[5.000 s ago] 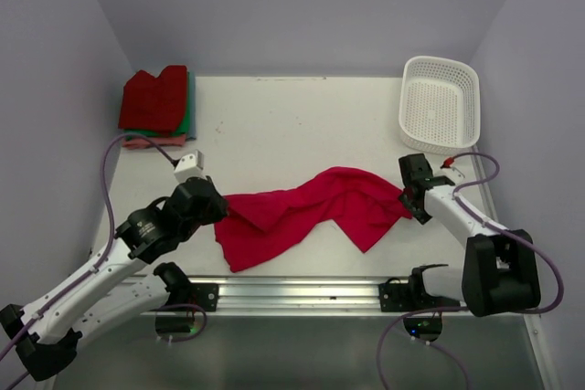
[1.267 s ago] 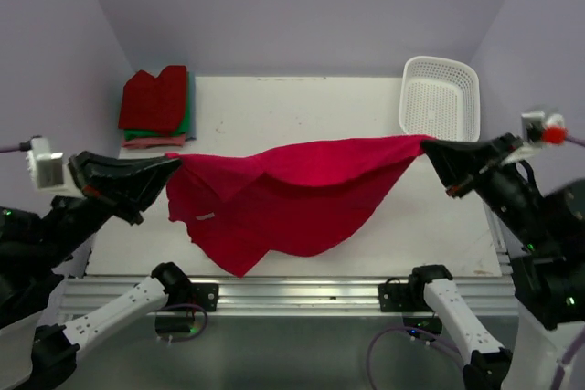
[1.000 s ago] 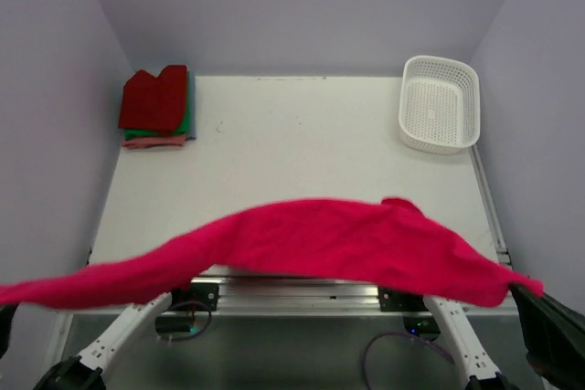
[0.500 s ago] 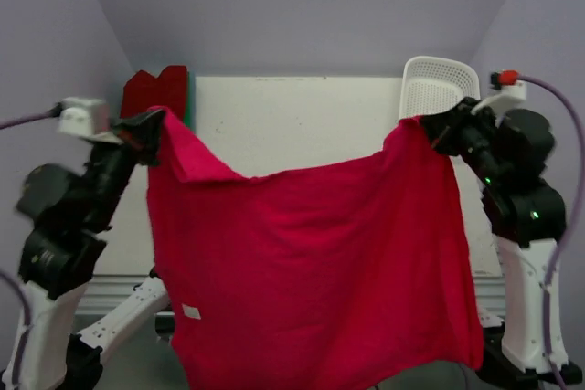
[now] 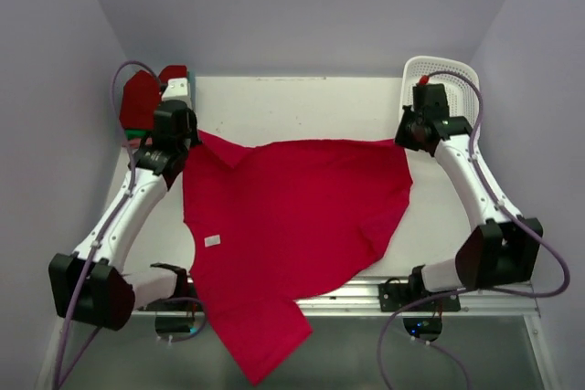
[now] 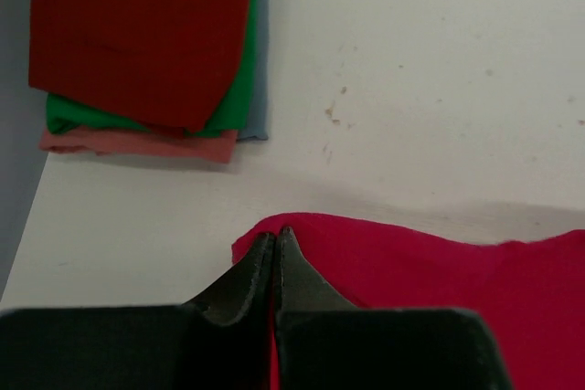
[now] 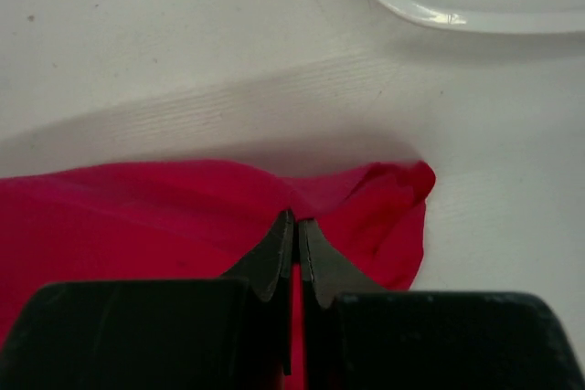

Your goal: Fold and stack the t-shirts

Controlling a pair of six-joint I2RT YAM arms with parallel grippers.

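Your left gripper (image 6: 277,237) and right gripper (image 7: 294,221) each pinch a far corner of the crimson t-shirt (image 5: 292,216), spread across the table (image 5: 302,111) but unfolded; the folded stack (image 5: 140,102) waits far-left

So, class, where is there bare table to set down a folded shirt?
Bare: the far strip of table between folded stack and basket, beyond the crimson t-shirt. Crowded: the middle and near edge, covered by that shirt.
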